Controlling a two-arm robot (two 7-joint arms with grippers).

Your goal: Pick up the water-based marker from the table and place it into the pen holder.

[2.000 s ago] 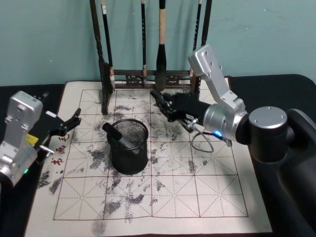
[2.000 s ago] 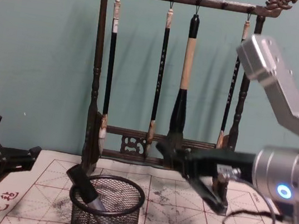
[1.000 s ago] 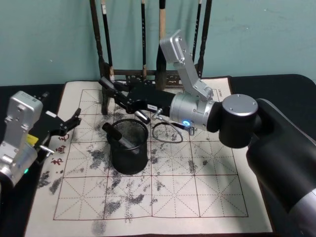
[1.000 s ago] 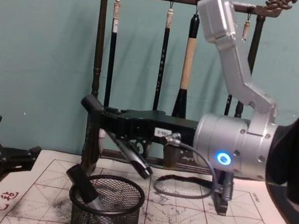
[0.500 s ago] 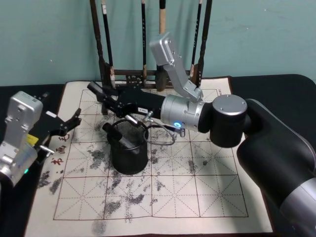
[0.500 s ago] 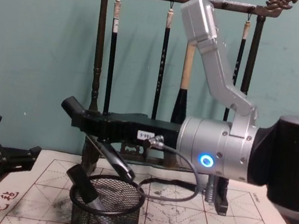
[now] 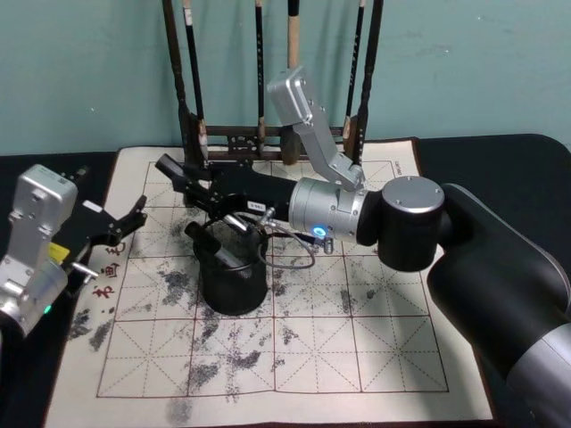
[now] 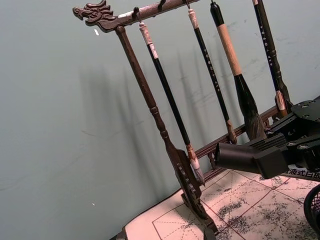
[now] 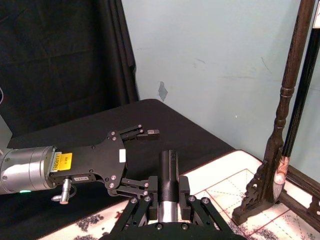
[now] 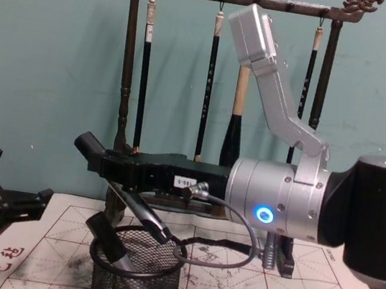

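The black wire-mesh pen holder [image 7: 234, 287] stands on the mat, and one dark marker [image 7: 211, 243] leans inside it. My right gripper [image 7: 200, 191] reaches in from the right and hangs just above the holder's far left rim. It is shut on the water-based marker [image 10: 141, 211], which is tilted, its lower tip at the holder's rim [image 10: 165, 236] and its dark cap end [image 10: 89, 146] up to the left. In the right wrist view the marker [image 9: 169, 186] sits between the fingers. My left gripper [image 7: 132, 219] rests open at the mat's left edge, apart from the holder.
A tall dark wooden brush rack [image 7: 191, 143] with several hanging brushes stands at the back of the ink-stained calligraphy mat [image 7: 357, 348]. A loose cable [image 7: 290, 259] hangs from the right arm beside the holder. Black cloth covers the table around the mat.
My right gripper has swung from the mat's right side to the left with the marker and lowered it, so its tip now reaches the holder's rim. The left arm has stayed still.
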